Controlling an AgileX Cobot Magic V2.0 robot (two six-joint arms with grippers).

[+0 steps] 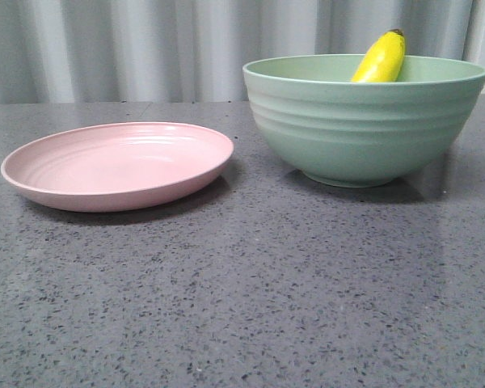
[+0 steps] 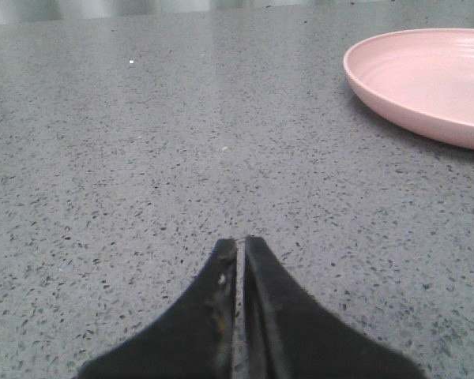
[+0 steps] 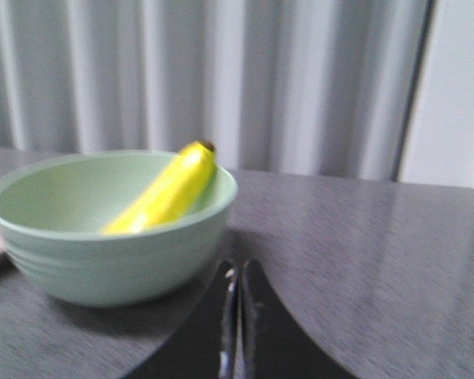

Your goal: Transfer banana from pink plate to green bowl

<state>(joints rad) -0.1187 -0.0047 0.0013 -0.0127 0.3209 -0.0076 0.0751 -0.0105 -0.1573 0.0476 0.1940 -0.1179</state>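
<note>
The left gripper (image 2: 240, 246) hung low over the speckled grey stone-look table (image 1: 250, 299), its 2 black fingers pressed together on nothing, with the shallow round pale-pink plate (image 2: 426, 83) lying bare ahead of it and to one side. The right gripper (image 3: 238, 270) was likewise closed and empty, just short of the deep ridged mint-green bowl (image 3: 103, 237). Beyond its fingertips, the curved glossy yellow banana (image 3: 167, 192) leaned inside that bowl, dark tip poking above the far rim, apart from both grippers.
</note>
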